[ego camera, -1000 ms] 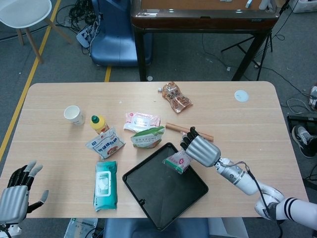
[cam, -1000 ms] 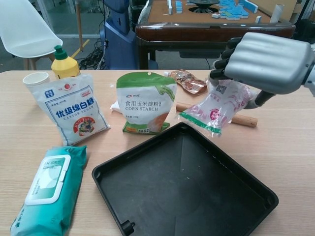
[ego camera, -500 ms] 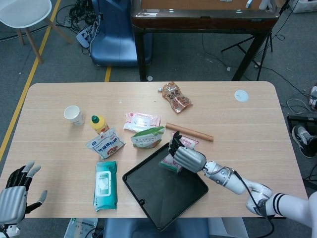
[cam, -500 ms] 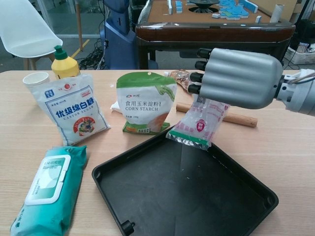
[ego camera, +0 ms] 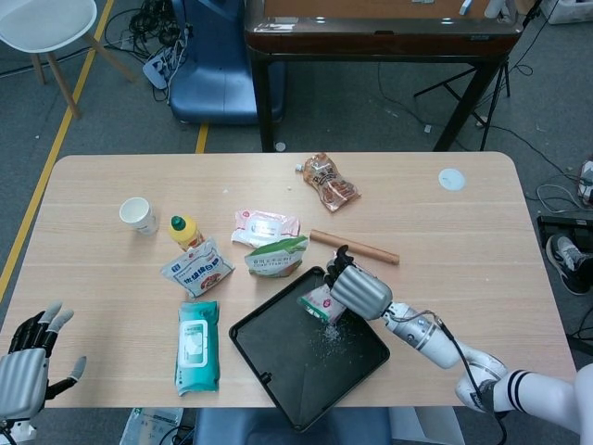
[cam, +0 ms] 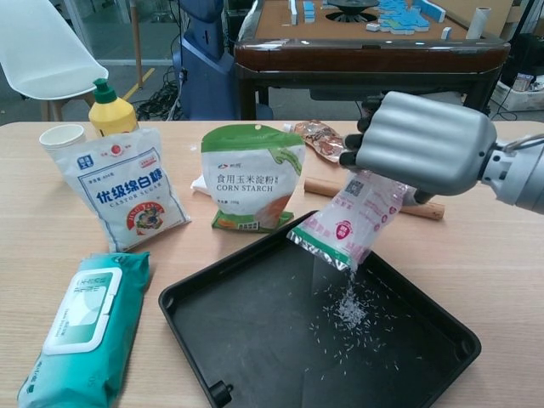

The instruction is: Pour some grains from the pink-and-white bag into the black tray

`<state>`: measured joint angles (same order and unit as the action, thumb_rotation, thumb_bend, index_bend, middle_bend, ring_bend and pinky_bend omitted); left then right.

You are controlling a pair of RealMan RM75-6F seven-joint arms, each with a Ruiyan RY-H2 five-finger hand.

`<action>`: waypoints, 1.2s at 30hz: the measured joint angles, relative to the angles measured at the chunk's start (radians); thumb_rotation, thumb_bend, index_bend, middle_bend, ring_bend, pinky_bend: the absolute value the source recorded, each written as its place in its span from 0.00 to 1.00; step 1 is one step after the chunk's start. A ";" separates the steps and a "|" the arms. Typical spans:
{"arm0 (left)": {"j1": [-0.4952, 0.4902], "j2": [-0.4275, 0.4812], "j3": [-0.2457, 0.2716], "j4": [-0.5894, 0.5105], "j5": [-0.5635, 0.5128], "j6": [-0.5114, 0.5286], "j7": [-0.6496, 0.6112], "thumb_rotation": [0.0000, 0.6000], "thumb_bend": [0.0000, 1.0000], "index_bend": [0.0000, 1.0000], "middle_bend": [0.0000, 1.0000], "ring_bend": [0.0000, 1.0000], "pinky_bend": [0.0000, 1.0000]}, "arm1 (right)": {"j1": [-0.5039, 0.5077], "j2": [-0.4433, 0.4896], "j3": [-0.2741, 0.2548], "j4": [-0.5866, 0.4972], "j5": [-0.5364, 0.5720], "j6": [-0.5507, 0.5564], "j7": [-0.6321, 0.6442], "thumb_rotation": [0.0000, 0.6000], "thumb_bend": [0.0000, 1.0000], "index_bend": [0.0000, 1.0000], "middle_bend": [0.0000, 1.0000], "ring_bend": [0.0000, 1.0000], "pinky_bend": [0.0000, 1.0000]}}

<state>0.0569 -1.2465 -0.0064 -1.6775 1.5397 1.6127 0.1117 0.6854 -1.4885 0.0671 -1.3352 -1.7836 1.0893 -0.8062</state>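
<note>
My right hand point(ego camera: 359, 287) point(cam: 421, 144) holds the pink-and-white bag point(cam: 348, 221) point(ego camera: 321, 302) tilted mouth-down over the black tray point(ego camera: 278, 371) point(cam: 246, 348). White grains point(cam: 350, 313) point(ego camera: 330, 339) stream from the bag's lower corner and lie scattered on the tray floor near its right middle. The fingers wrap the bag's top, hiding it. My left hand point(ego camera: 26, 363) hangs off the table's near left edge with fingers apart, holding nothing; the chest view does not show it.
Behind the tray stand a corn starch pouch point(cam: 252, 176), a castor sugar bag point(cam: 123, 187), a yellow bottle point(cam: 112, 108) and a paper cup point(cam: 62, 136). A teal wipes pack point(cam: 81, 319) lies left of the tray. A wooden rolling pin point(ego camera: 354, 247) and snack bag point(ego camera: 330, 182) lie behind my right hand.
The right hand tipped the bag further and shifted slightly right over the tray. Grains have started falling and now dot the tray floor. The left hand stayed still.
</note>
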 measured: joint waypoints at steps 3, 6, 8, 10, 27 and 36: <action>-0.002 0.001 0.000 -0.003 -0.001 -0.005 0.007 1.00 0.28 0.17 0.09 0.05 0.06 | -0.024 -0.015 -0.003 0.017 0.032 0.030 0.159 1.00 0.42 0.72 0.60 0.52 0.38; -0.004 0.001 0.001 -0.010 0.001 -0.006 0.019 1.00 0.28 0.17 0.09 0.05 0.06 | -0.052 -0.035 -0.009 0.056 0.058 0.069 0.338 1.00 0.41 0.72 0.60 0.53 0.40; -0.005 0.000 0.001 -0.016 0.002 -0.008 0.028 1.00 0.28 0.17 0.09 0.05 0.06 | -0.072 -0.051 -0.016 0.092 0.073 0.094 0.466 1.00 0.41 0.72 0.60 0.53 0.40; -0.007 -0.001 0.002 -0.023 0.005 -0.010 0.039 1.00 0.28 0.17 0.09 0.05 0.06 | -0.089 -0.065 -0.023 0.128 0.085 0.115 0.572 1.00 0.41 0.72 0.60 0.53 0.40; -0.023 -0.012 0.005 -0.080 0.015 -0.030 0.134 1.00 0.28 0.17 0.09 0.04 0.04 | -0.239 -0.244 -0.060 0.605 0.169 0.279 1.393 1.00 0.41 0.73 0.61 0.55 0.42; -0.018 -0.011 0.008 -0.085 0.014 -0.023 0.143 1.00 0.28 0.17 0.09 0.04 0.04 | -0.267 -0.337 -0.073 0.773 0.178 0.282 1.538 1.00 0.42 0.74 0.61 0.55 0.42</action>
<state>0.0387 -1.2577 0.0017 -1.7629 1.5537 1.5901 0.2545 0.4181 -1.8259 -0.0056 -0.5624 -1.6053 1.3718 0.7320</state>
